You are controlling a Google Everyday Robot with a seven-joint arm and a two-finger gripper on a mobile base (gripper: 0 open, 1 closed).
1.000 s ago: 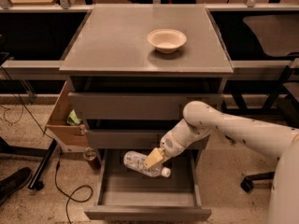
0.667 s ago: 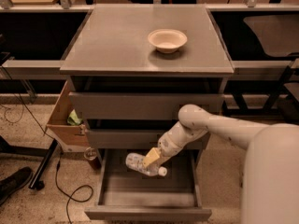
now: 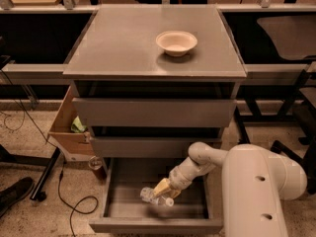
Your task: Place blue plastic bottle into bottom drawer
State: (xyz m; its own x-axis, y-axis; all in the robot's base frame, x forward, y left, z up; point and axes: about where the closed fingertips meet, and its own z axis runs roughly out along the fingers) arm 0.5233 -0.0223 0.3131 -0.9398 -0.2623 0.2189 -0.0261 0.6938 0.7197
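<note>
Reaching down into the open bottom drawer (image 3: 155, 225), the gripper (image 3: 162, 187) sits over the middle of the tray, and its yellowish fingers (image 3: 161, 185) look clamped around the blue plastic bottle (image 3: 150, 195), though the blur there makes the exact contact hard to read. The bottle lies roughly on its side, low over the grey drawer floor, with its white cap end pointing right and toward the near front panel. Whether it rests on the floor or hangs just above it cannot be told.

The arm (image 3: 197, 161) runs from the gripper up and to the right, joining the robot's white body (image 3: 256, 191) near the drawer's right side. Above the open tray, the middle drawer (image 3: 148, 146) and top drawer (image 3: 153, 111) are both pushed in. On the cabinet top (image 3: 118, 48), toward the far right, stands a white paper bowl (image 3: 176, 42), well apart from the bottle. A cardboard box (image 3: 64, 127) leans against the cabinet's left side, and a black cable (image 3: 69, 204) loops on the floor near left.
</note>
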